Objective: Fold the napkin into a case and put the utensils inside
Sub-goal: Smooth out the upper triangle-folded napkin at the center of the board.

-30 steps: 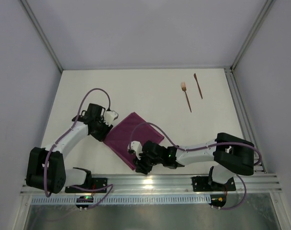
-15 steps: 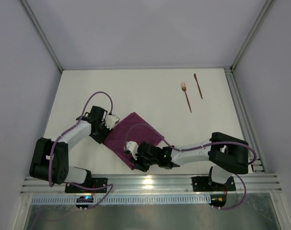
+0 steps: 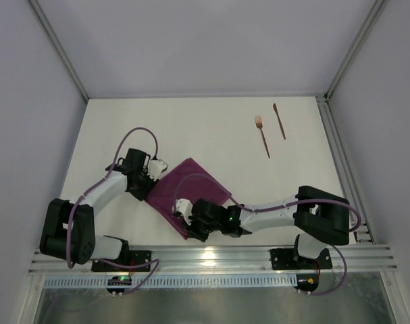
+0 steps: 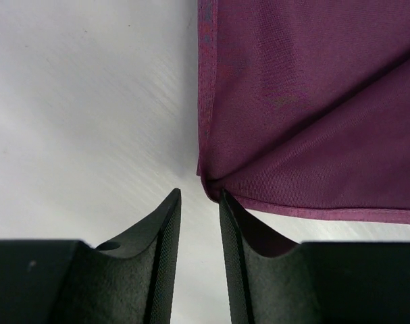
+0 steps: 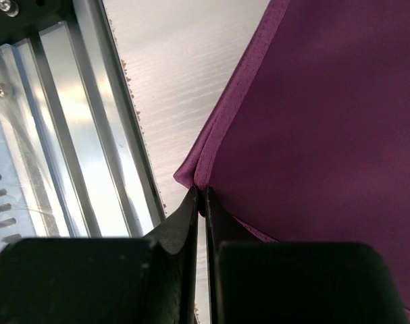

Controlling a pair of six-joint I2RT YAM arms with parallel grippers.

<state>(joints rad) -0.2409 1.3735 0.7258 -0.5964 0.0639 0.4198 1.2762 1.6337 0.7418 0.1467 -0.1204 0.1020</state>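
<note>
Left pincer: I saw the left pincer (image 4: 199, 196) low over the surface (image 3: 191, 128), its jaws spread by a narrow gap with nothing between them.
Cloth at left pincer: one corner of the napkin (image 3: 174, 192) lay just ahead of that gap. It touched the tip of one finger (image 4: 233, 223) but was not pinched.
Right pincer: the right pincer (image 5: 200, 194) had its jaws pressed together, pinching the hem at another corner of the napkin.
Napkin: the purple cloth lay flat between the two pincers as a doubled oblong. From the left pincer its edges ran straight ahead and off to the right. From the right pincer it spread ahead and to the right.
Fold: I made out a diagonal crease across the cloth ahead of the left pincer.
Rail: a metal rail (image 5: 69, 135) ran just to the left of the right pincer, close beside the pinched corner.
Utensils: the fork (image 3: 262, 135) and the knife (image 3: 279, 121) lay side by side, not touching, well apart from both pincers on the far side of the surface. They lay wholly off the cloth.
Case: I could not tell from the cloth whether any pocket had been formed.
</note>
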